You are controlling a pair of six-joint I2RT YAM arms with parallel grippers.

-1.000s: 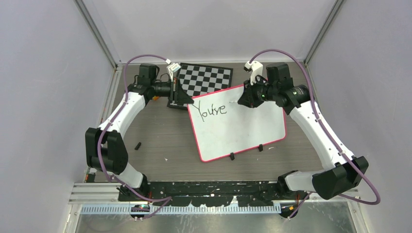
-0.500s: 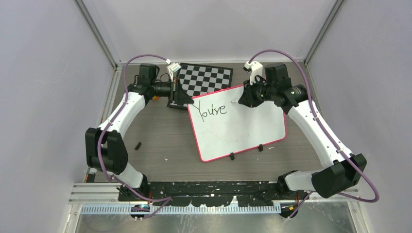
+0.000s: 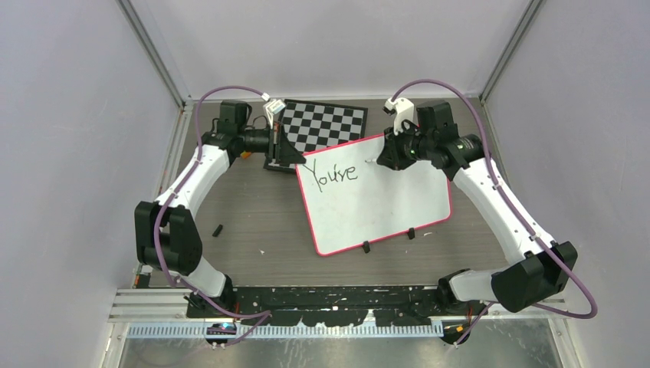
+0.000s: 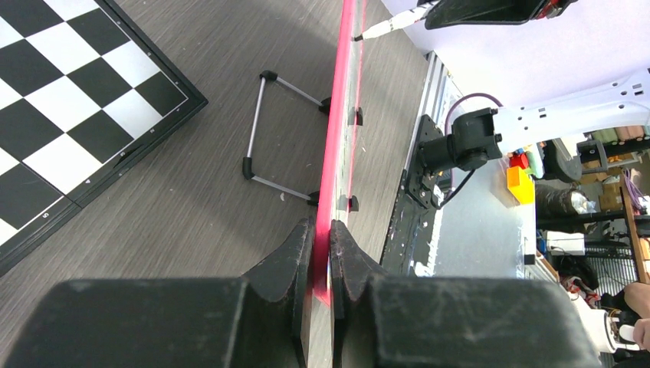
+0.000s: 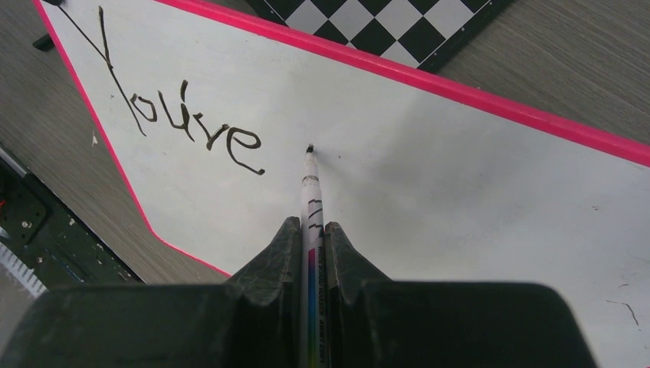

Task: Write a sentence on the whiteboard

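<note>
The whiteboard (image 3: pixel 383 203) with its pink frame lies tilted on the table, and in the left wrist view it shows edge-on (image 4: pixel 341 115). The sentence (image 3: pixel 329 175) reads "You're" in black near the board's far left corner (image 5: pixel 192 126). My left gripper (image 3: pixel 295 159) is shut on the board's far left edge, one finger on each side of the pink frame (image 4: pixel 322 230). My right gripper (image 3: pixel 381 159) is shut on a white marker (image 5: pixel 310 192). The marker's black tip (image 5: pixel 310 147) stands at the board just right of the "e". Whether it touches I cannot tell.
A black-and-white checkerboard (image 3: pixel 322 125) lies behind the whiteboard, close to both wrists. Two black clips (image 3: pixel 366 247) sit on the board's near edge. A wire stand (image 4: pixel 276 130) props the board from behind. A small black piece (image 3: pixel 218 229) lies on the table at left.
My right wrist has shifted slightly left, but the marker tip is no nearer the "e". The lettering is the same, and the left arm has not moved.
</note>
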